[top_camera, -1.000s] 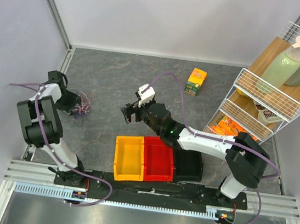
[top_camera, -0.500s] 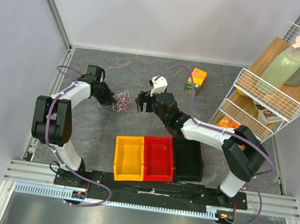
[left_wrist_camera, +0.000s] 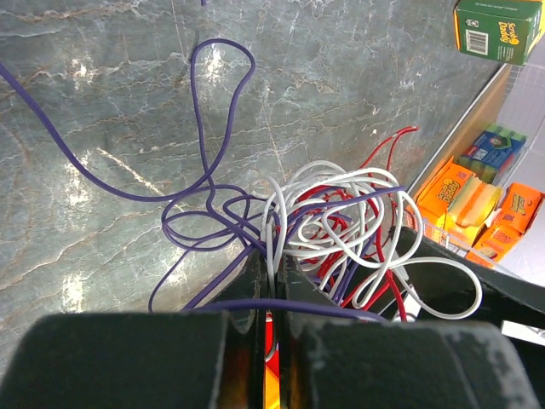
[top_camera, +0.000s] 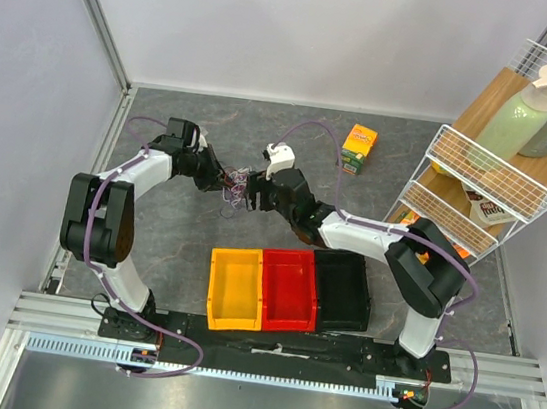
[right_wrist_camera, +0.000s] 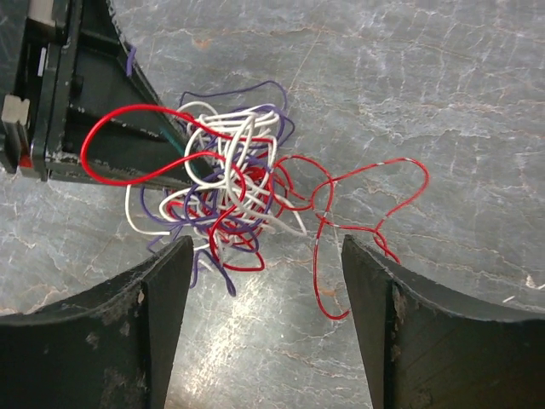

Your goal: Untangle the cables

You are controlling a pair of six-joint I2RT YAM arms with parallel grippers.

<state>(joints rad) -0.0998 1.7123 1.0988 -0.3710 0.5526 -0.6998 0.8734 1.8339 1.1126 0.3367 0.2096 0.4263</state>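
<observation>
Two arms, top view: left gripper (top_camera: pixel 220 176) and right gripper (top_camera: pixel 254 195) meet over the cables (top_camera: pixel 238 182), a small knot held above the grey table (top_camera: pixel 173 242), beyond the yellow bin (top_camera: pixel 235 288).
Room, top view: bare table lies on the far side of the knot. The bins sit on the arms' side, and a green-and-orange box (top_camera: pixel 359 147) is well off to the right.
Left jaws, left wrist view: drawn narrow, pinching a white strand that runs down between them. A purple strand crosses just below.
Tangle, left wrist view: white, red and purple loops are knotted just ahead of the jaws. One long purple loop (left_wrist_camera: pixel 197 111) trails away across open table.
Right jaws, right wrist view: spread wide, holding nothing. The knot lies just ahead, a little left of centre, against the left gripper's tip.
Likely opening, right wrist view: a red loop (right_wrist_camera: pixel 396 163) splays rightward, clear of the knot and nearest the right arm. Drawing the arms apart sideways looks unobstructed.
</observation>
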